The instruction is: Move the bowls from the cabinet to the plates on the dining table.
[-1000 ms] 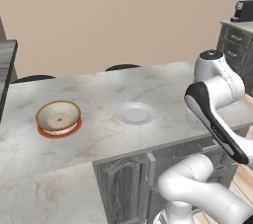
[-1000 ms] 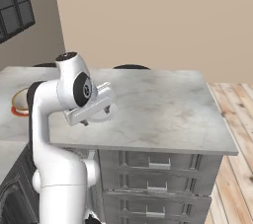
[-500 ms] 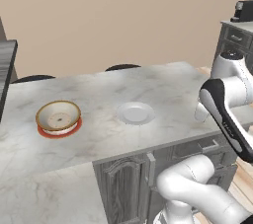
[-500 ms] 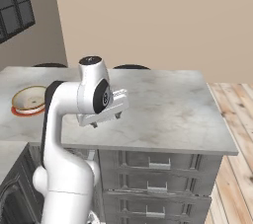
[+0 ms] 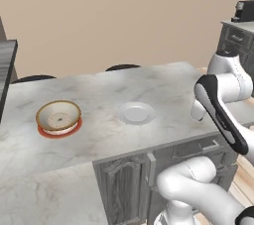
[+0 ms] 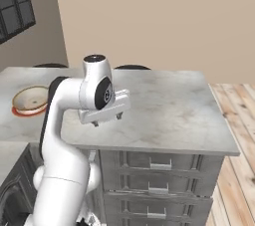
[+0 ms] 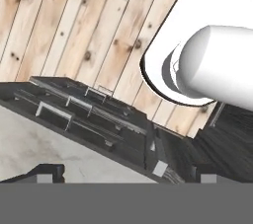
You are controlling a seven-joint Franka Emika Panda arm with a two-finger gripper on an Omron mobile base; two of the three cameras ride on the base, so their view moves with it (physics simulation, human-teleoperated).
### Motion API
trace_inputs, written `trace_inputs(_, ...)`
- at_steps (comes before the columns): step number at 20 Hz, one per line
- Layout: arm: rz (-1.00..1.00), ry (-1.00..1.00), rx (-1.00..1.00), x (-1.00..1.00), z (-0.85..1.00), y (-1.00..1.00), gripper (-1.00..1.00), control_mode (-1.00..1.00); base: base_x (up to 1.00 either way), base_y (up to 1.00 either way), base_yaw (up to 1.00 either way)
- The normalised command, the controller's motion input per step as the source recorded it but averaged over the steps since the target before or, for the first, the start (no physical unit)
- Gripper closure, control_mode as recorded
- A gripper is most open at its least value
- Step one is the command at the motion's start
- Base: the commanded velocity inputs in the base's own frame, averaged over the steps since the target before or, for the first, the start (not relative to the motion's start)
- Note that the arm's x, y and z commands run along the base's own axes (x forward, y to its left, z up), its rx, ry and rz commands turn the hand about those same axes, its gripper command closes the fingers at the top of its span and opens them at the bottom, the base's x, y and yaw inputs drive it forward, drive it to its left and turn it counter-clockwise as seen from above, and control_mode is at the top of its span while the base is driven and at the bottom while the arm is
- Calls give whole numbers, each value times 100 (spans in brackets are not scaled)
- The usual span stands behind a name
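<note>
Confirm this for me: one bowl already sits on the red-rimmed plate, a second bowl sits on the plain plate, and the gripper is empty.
Not quite. The plain plate is bare, as the left base view shows. The rest holds: one bowl sits on the red-rimmed plate on the dining table, and the gripper is empty, its jaws open.

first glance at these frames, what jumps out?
The white arm dominates, its open, empty gripper hanging over the near edge of the dining table. On the far left of the marble top, a tan bowl already sits on the red-rimmed plate. Beside it, toward the middle, the plain white plate has no bowl on it.
</note>
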Motion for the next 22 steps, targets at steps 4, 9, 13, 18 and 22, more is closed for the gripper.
trace_inputs(4, 0, 0, 0, 0, 0, 0, -100, 100, -89, -19, 3)
trace_inputs(9, 0, 0, 0, 0, 0, 0, -100, 100, -86, -34, 2)
trace_inputs(13, 0, 0, 0, 0, 0, 0, -100, 100, -4, -92, -8)
trace_inputs(18, 0, 0, 0, 0, 0, 0, -100, 100, 0, -100, -23)
trace_inputs(22, 0, 0, 0, 0, 0, 0, -100, 100, 0, -100, -25)
